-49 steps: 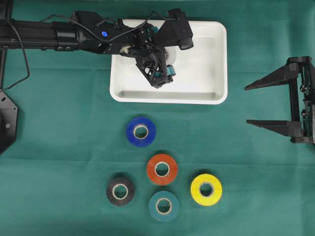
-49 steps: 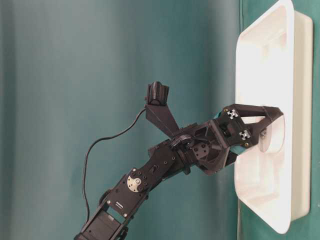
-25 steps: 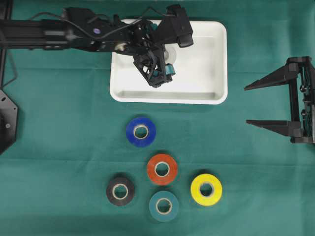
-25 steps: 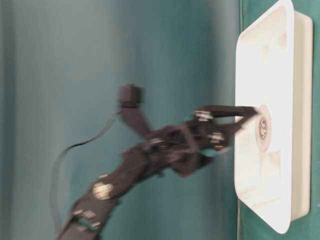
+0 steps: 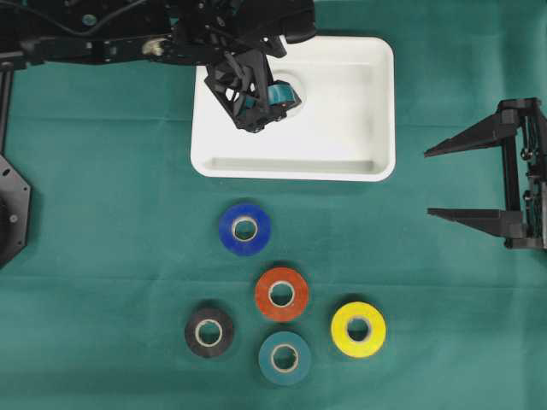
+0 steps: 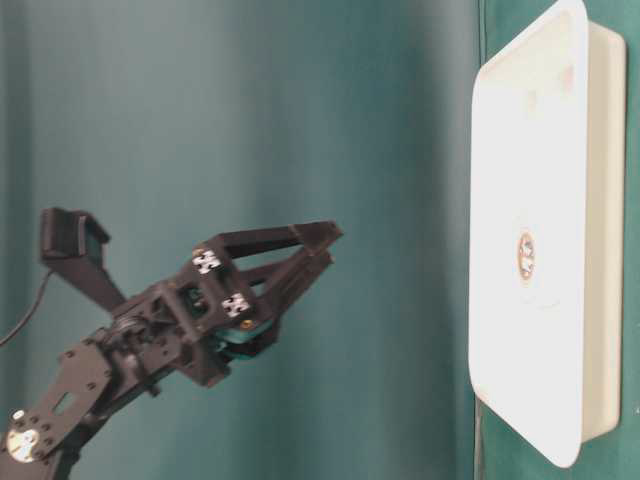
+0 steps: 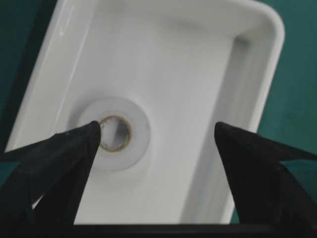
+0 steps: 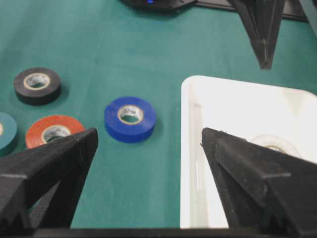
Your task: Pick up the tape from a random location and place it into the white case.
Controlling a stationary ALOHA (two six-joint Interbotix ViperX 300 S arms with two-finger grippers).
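**Ana:** Left claw (image 5: pixel 261 107) from overhead: jaws spread wide, nothing between them, hanging over the upper left part of the white case (image 5: pixel 376 128).

**Ben:** And the tape?

**Ana:** White roll (image 5: pixel 289 89), lying flat in the case, half hidden under that claw. Right claw (image 5: pixel 440 182) sits at the right edge, well apart from everything, fingers splayed and empty. Below the case on the green cloth (image 5: pixel 102 256): blue (image 5: pixel 244 228), orange (image 5: pixel 281 294), black (image 5: pixel 209 331), teal (image 5: pixel 285 357) and yellow (image 5: pixel 358 329) rolls.

**Ben:** Table-level view?

**Ana:** Left claw (image 6: pixel 325 245) is clear of the case (image 6: pixel 560 110), a plain gap between them, jaws apart. The white roll (image 6: pixel 525 257) rests on the case floor.

**Ben:** Left wrist camera?

**Ana:** Two dark fingers (image 7: pixel 64 153) frame the case (image 7: pixel 267 29); the roll (image 7: pixel 115 133) lies flat near its left wall, untouched.

**Ben:** Right wrist?

**Ana:** Fingers (image 8: pixel 54 158) wide. Between them the blue roll (image 8: pixel 130 118) beside the case (image 8: pixel 190 148); orange (image 8: pixel 52 131), black (image 8: pixel 37 85) and a sliver of teal (image 8: pixel 6 131) further left. The white roll (image 8: pixel 272 144) peeks out inside the case.
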